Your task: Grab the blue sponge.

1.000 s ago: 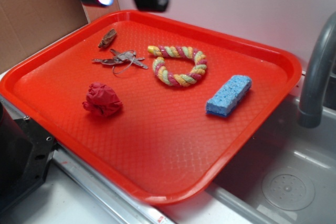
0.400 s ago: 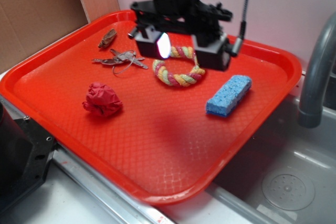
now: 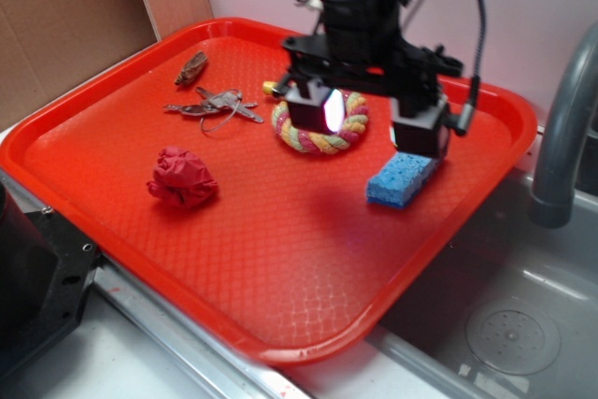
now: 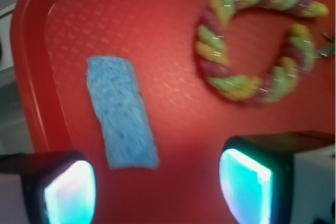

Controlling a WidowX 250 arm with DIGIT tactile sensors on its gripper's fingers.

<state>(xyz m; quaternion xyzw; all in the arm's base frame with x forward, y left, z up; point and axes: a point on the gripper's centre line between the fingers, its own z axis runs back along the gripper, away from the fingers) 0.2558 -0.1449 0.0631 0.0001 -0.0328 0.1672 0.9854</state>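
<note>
On the red tray (image 3: 112,128), the gripper (image 3: 369,123) hangs with its fingers spread wide, empty, above the rope ring (image 3: 348,133). Just right of that ring lies the blue sponge (image 4: 122,114), ungrasped.

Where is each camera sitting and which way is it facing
Exterior: sits off the robot, above the tray's near corner, looking down and across the red tray; it shows the arm and the open gripper over the rope ring and blue sponge.
Wrist: rides on the arm just behind the gripper, looking down at the tray; only its two glowing fingers show, at the bottom edge.
Shared: the blue sponge, rope ring, tray and gripper.
</note>
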